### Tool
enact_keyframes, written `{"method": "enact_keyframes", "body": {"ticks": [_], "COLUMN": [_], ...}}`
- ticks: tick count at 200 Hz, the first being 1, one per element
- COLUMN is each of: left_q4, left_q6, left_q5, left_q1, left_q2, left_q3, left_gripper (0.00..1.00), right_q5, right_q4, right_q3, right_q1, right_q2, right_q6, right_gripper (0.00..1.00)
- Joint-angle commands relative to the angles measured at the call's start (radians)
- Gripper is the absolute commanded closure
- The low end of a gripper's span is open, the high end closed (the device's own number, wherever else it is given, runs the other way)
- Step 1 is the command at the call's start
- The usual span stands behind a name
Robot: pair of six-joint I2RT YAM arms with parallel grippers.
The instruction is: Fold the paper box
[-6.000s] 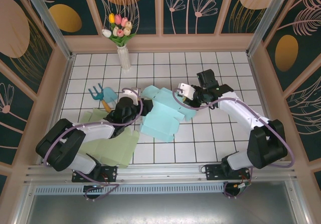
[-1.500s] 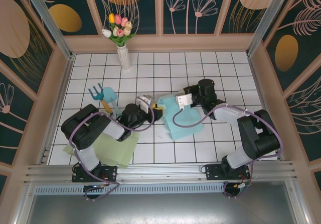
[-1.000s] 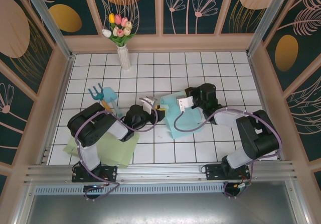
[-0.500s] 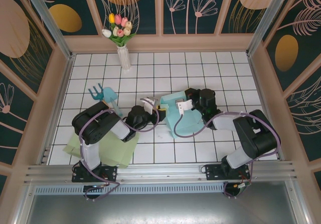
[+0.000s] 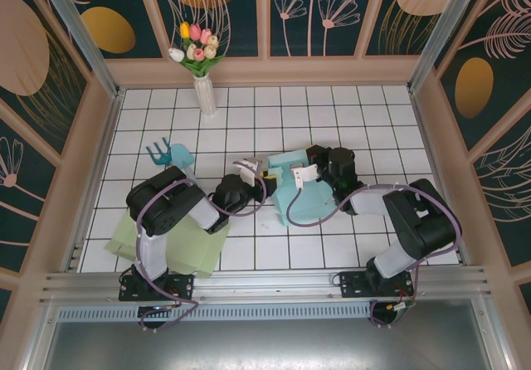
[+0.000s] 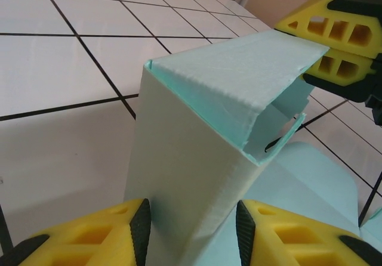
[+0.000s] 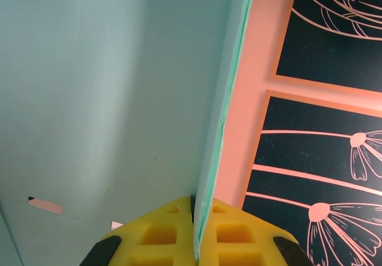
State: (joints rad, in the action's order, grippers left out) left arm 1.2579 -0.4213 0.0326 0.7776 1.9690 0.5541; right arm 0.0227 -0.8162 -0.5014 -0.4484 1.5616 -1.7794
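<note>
The teal paper box (image 5: 305, 197) lies partly folded at the table's middle, one wall standing up. My left gripper (image 5: 265, 179) comes in low from the left. In the left wrist view its pads (image 6: 141, 227) sit on both sides of a folded, upright corner of the box (image 6: 197, 158), but it is only part open. My right gripper (image 5: 304, 161) meets the box from the far right. In the right wrist view it (image 7: 196, 221) is shut on the thin edge of a raised flap (image 7: 119, 81). Its yellow fingers (image 6: 334, 36) pinch the flap's top.
A light green paper sheet (image 5: 178, 241) lies under the left arm at the near left. A blue toy rake (image 5: 166, 153) rests on the tiles to the left. A white vase of tulips (image 5: 202, 88) stands at the back left. Patterned walls enclose the table.
The box has been drawn together into a narrower, taller shape. My right gripper has moved a little toward the back with its flap, and the left gripper has edged right, closer to it.
</note>
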Motion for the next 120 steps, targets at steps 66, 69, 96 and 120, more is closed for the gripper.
{"method": "enact_keyframes", "body": {"ticks": [66, 69, 96, 120], "left_q4": [0.137, 0.137, 0.139, 0.118], "left_q6": [-0.050, -0.050, -0.060, -0.078], "left_q5": [-0.193, -0.196, -0.216, -0.304], "left_q1": [0.007, 0.007, 0.009, 0.009], "left_q2": [0.084, 0.087, 0.113, 0.124], "left_q3": [0.058, 0.061, 0.080, 0.081], "left_gripper": [0.55, 0.56, 0.60, 0.65], "right_q5": [-0.021, -0.021, -0.022, -0.026], "right_q4": [0.041, 0.043, 0.044, 0.053], "right_q3": [0.025, 0.024, 0.020, 0.017], "right_q1": [-0.024, -0.025, -0.025, -0.024], "right_q2": [0.044, 0.045, 0.056, 0.062], "right_q6": [-0.035, -0.035, -0.031, -0.026], "right_gripper": [1.00, 1.00, 1.00, 1.00]}}
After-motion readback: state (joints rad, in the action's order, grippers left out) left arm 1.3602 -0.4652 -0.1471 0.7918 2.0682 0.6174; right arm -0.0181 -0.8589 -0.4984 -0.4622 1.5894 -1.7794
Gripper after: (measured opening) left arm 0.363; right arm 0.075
